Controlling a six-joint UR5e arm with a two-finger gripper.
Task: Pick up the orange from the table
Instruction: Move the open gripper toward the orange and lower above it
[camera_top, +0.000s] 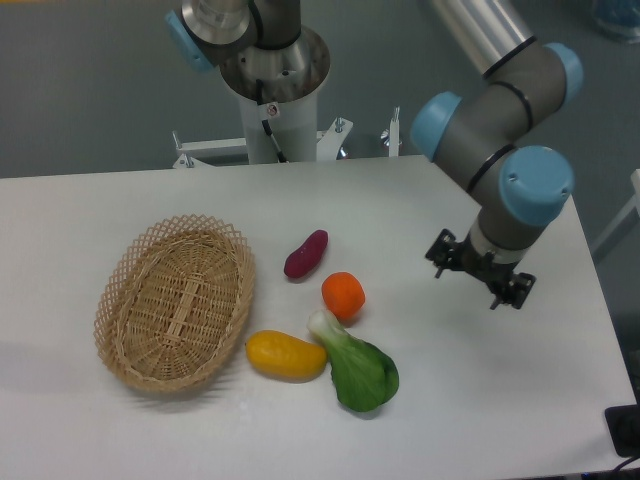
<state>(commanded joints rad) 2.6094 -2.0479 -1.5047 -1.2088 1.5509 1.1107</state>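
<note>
Barely started, by the look of it. Orange (343, 296) sitting on the tabletop (480, 400), untouched, roughly centre of the produce cluster: purple sweet potato (306, 254) just up-left of it, bok choy (356, 364) stalk end touching or nearly touching its lower edge, yellow mango-like fruit (286, 355) down-left, wicker basket (176, 302) further left and not needed for this task. Gripper (480, 273) off to the right of the orange, well apart from it, apparently hanging above the tabletop rather than resting on it, though height hard to judge from this single view. Fingers not clearly resolved: dark hardware under the wrist, opening impossible to tell from here; nothing visibly held. Nothing done yet on the pick itself. Left to do, as judged: traverse left to get over the orange, line up, descend, close, lift. Tight spot likely on the bok choy side, since the stalk crowds the fruit there; the sides facing upper right and away from the greens look freer for finger placement. Round smooth skin, so probably prone to rolling if nudged off-centre.
</note>
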